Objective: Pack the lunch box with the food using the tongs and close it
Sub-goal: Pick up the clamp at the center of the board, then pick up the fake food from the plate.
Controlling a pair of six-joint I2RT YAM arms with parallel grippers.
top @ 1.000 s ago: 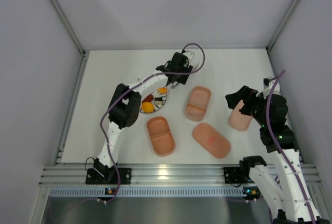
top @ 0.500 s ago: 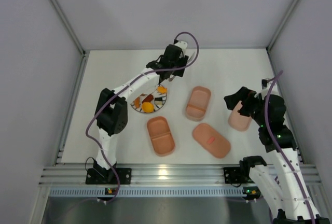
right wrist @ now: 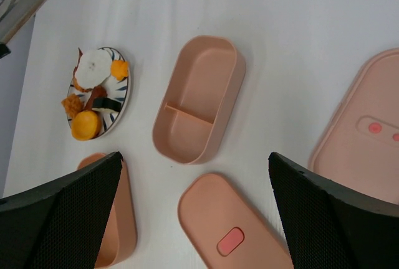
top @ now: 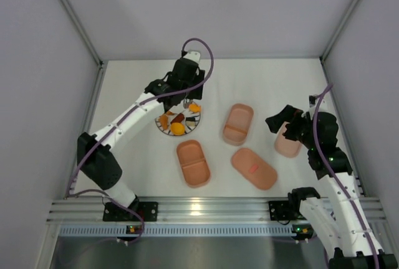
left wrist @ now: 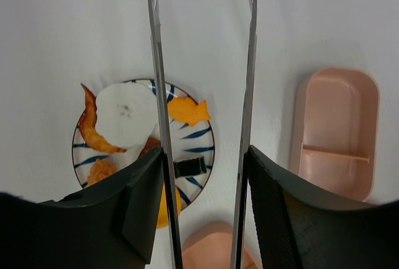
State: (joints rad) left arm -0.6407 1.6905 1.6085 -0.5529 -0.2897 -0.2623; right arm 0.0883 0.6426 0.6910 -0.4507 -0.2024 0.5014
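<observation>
Tongs (left wrist: pixel 158 63) over striped plate (left wrist: pixel 201 136), divided tray (left wrist: pixel 336 126) beside

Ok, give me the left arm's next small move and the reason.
Probably lower the tongs and draw them back until their tips straddle the orange fish-shaped piece on the plate. The left gripper holds them with the tips apart, empty and seemingly beyond the plate, and the divided tray holds no food.
</observation>
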